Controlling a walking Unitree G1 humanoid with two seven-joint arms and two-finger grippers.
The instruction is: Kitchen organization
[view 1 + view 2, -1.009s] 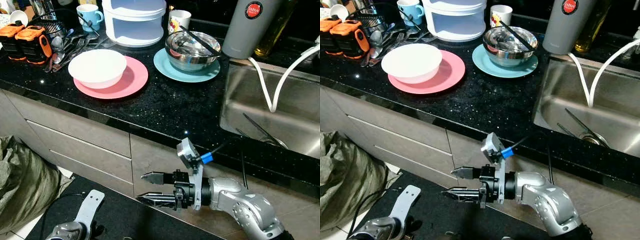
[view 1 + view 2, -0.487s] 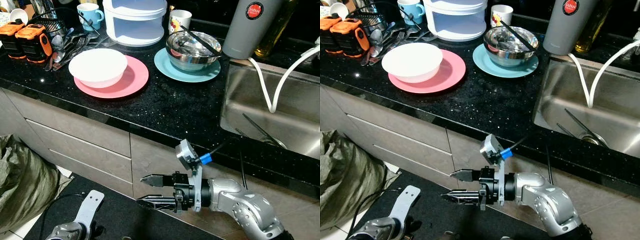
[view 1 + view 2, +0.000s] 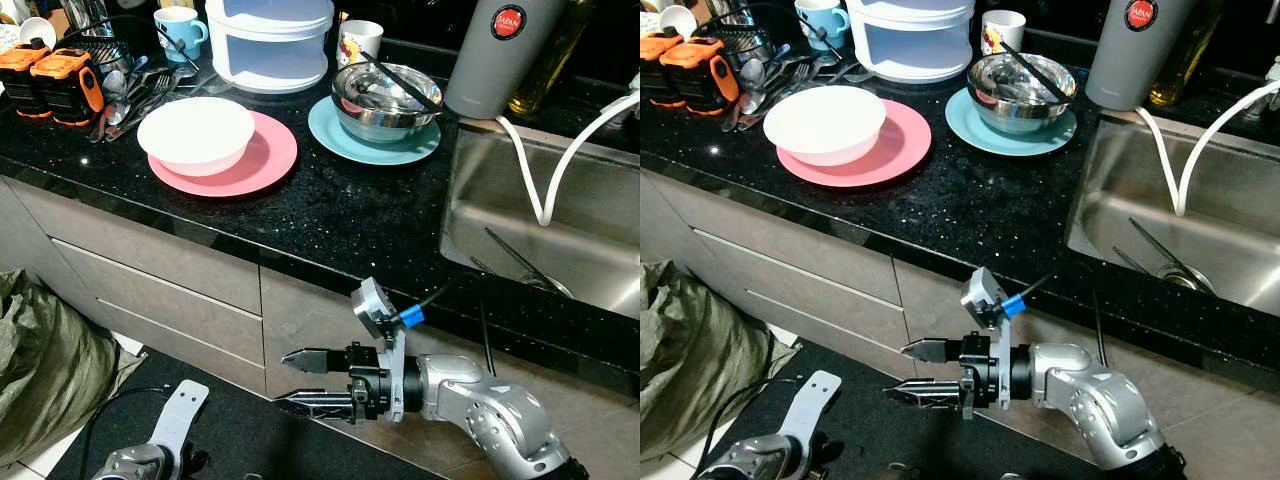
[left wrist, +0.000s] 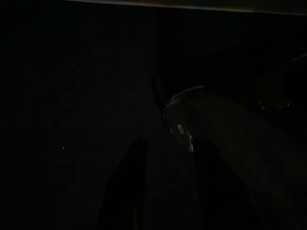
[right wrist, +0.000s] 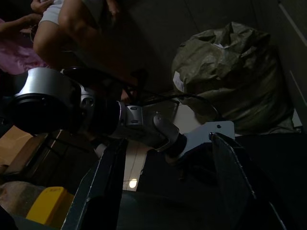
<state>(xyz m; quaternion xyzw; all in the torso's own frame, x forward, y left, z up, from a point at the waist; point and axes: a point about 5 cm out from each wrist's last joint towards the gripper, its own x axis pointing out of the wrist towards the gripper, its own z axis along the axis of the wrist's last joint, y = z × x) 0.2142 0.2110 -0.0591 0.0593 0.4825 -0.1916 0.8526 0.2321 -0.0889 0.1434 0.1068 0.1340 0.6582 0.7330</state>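
Right pincer (image 3: 300, 380) hovers empty, fingers apart, below the black worktop (image 3: 330, 215); left pincer (image 4: 165, 187) hangs idle, fingers slightly apart.

Both head views are sharp and evenly lit from above. The black countertop (image 3: 330, 215) sparkles with tiny highlights, and the steel bowl (image 3: 385, 100) shows glare. The floor below lies in shadow. The left wrist view is nearly black; the right wrist view is dim.
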